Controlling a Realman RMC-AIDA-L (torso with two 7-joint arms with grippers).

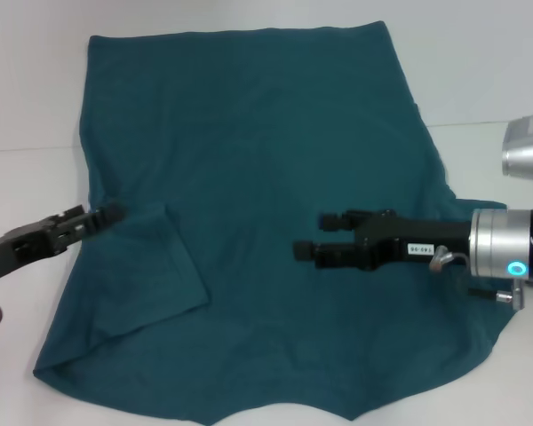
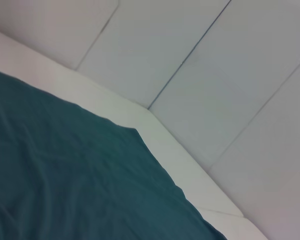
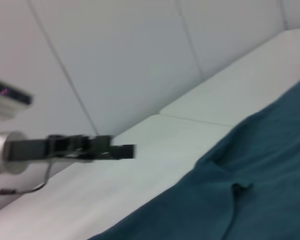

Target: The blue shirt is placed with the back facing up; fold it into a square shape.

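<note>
The blue shirt (image 1: pixel 275 177) lies spread across the white desk (image 1: pixel 27 71), plain side up, its straight hem along the far edge and its neckline notch at the near edge. The sleeve (image 1: pixel 147 266) on the robot's left is folded inward onto the body of the garment, forming an angled flap with a visible seam. The sleeve on the robot's right sticks out past the shirt's edge, though the right arm hides most of that side.

The left end effector (image 1: pixel 93 220) reaches in from the left side of the desk, raised and just at the shirt's left edge, beside the folded sleeve. Its black fingers look close together, but they are open and clear of the cloth; the left wrist view shows only teal fabric (image 2: pixel 65 180), the desk's pale edge and a paneled wall (image 2: pixel 230 75).

The right end effector (image 1: pixel 315 235) extends from the right over the middle of the shirt, above the fabric, its two black fingers (image 1: pixel 313 251) parted, released and holding nothing. In the right wrist view the left end effector (image 3: pixel 122 151) shows farther off over the white desk, with the shirt's rumpled cloth (image 3: pixel 260 175) in the foreground.
</note>
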